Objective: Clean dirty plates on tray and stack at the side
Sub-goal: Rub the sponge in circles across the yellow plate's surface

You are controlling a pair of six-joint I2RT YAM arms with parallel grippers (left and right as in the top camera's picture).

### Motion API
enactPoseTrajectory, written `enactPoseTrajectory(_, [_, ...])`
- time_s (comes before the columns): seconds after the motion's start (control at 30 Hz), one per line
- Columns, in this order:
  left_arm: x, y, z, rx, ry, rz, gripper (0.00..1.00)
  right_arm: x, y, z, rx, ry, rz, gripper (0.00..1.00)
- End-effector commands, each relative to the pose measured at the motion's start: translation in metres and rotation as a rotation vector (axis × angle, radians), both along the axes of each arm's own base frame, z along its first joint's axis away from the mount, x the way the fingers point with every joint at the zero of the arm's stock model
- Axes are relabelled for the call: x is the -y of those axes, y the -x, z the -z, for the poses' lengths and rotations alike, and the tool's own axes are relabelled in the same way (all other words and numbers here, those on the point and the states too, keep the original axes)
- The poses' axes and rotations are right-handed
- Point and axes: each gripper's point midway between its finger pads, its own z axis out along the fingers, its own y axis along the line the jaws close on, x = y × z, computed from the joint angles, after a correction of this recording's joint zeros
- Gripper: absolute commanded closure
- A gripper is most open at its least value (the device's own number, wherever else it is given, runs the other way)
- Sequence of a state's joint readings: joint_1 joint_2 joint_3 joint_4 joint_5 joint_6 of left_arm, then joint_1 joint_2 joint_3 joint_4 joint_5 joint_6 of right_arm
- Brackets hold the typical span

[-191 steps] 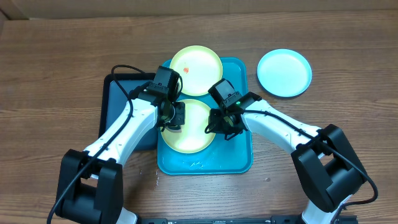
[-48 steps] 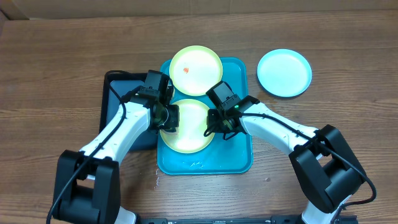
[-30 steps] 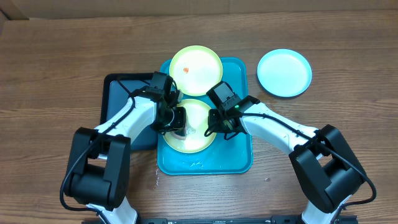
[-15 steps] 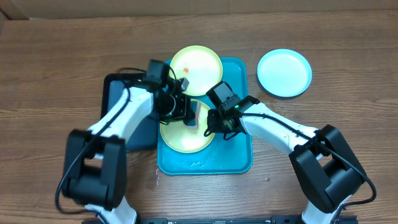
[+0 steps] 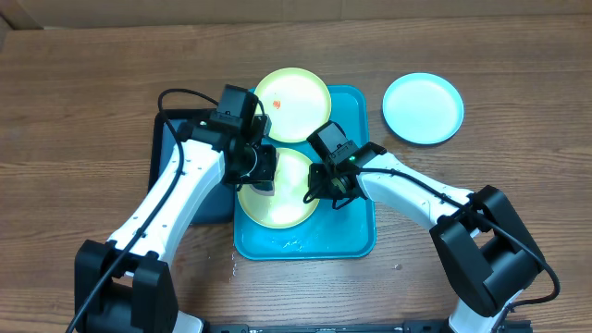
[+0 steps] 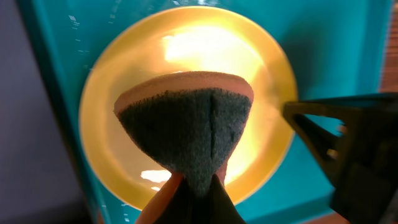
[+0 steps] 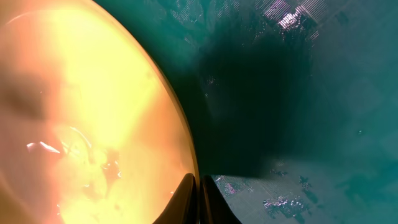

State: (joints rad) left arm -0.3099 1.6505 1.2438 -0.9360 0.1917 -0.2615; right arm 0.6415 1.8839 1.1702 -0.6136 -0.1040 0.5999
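A pale yellow-green plate [image 5: 289,196] lies wet in the middle of the teal tray [image 5: 351,236]. My left gripper [image 5: 260,174] is shut on a sponge [image 6: 186,121], dark green scouring face with an orange edge, which hangs over the plate's [image 6: 205,50] left part. My right gripper [image 5: 322,185] is shut on that plate's right rim; in the right wrist view its fingertips [image 7: 198,186] pinch the rim of the plate [image 7: 93,112]. A second yellow-green plate [image 5: 292,92] with a red-orange smear lies at the tray's far end. A light blue plate [image 5: 423,108] rests on the table to the right.
A dark navy tray [image 5: 180,171] lies against the teal tray's left side, under my left arm. Water drops cover the teal tray floor [image 7: 298,93]. The wooden table [image 5: 83,111] surrounds both trays.
My left gripper has swept the sponge back and forth across the plate and is now back over its left part. The right gripper has kept its hold on the rim.
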Motion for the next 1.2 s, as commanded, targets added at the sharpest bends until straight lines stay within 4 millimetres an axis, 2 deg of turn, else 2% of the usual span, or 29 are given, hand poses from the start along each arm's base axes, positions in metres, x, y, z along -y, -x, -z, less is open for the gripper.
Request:
enactPoseTrajectory(0.0, [-0.014,0.0,0.016,0.004,-0.117,-0.036,0.96,-0.002,0.003,-0.001,-0.003,-0.009,-0.008,0.96])
enactPoseTrajectory(0.13, [-0.011,-0.003,0.025,0.022,-0.116,-0.049,0.96,-0.002,0.002,-0.002,0.0,-0.011,-0.008,0.96])
enactPoseTrajectory(0.7, [-0.013,0.009,0.069,-0.012,-0.124,-0.049,0.96,-0.003,0.001,-0.002,0.004,-0.014,-0.009,0.96])
enactPoseTrajectory(0.9, [-0.013,0.01,0.097,-0.067,-0.143,-0.045,0.96,-0.007,0.004,-0.003,-0.008,-0.034,-0.016,0.96])
enactPoseTrajectory(1.07, [0.014,0.019,0.118,-0.159,-0.002,-0.015,0.96,-0.008,0.005,-0.003,-0.014,-0.044,-0.02,0.96])
enactPoseTrajectory(1.17, [0.03,0.022,0.118,-0.185,0.09,0.012,0.96,-0.009,0.005,-0.002,-0.011,-0.047,-0.02,0.96])
